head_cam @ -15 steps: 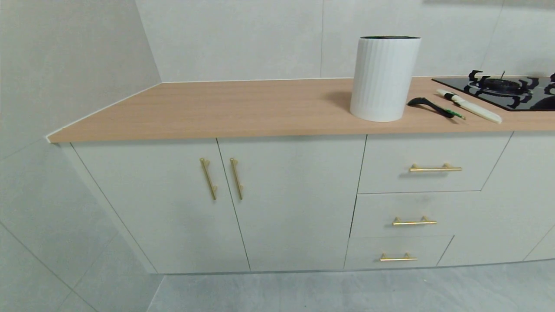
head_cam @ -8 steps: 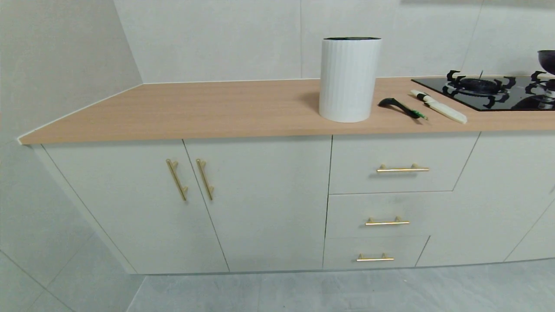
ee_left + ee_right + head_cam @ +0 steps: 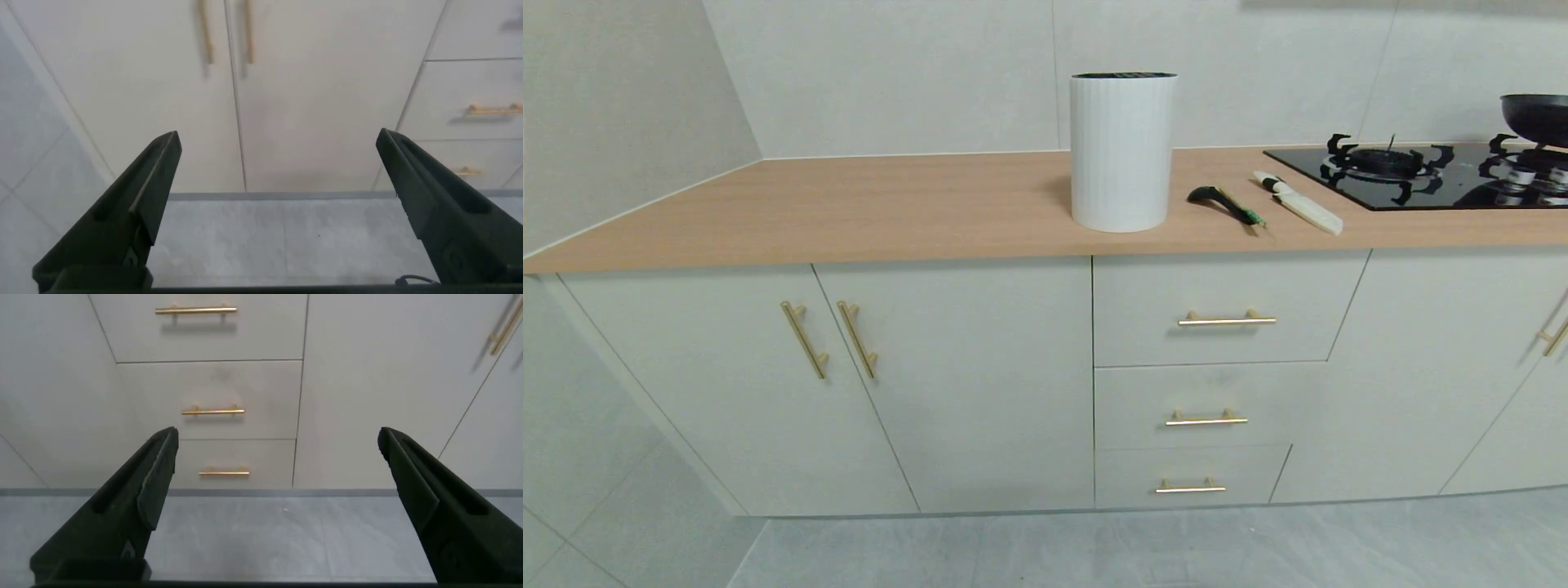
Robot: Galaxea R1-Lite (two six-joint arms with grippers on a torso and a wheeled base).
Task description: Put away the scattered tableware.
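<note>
Camera swung right; holder [image 3: 1121,155] unmoved, pan [image 3: 1535,117] appears.

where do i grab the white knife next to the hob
Take the white knife from straight above, closing across its narrow width near mid-length. It lies flat on the countertop, so nothing fits under it from the side, and it runs diagonally from the hob toward the front edge, so turn the wrist to match. The black utensil lies apart, leaving finger room.
</note>
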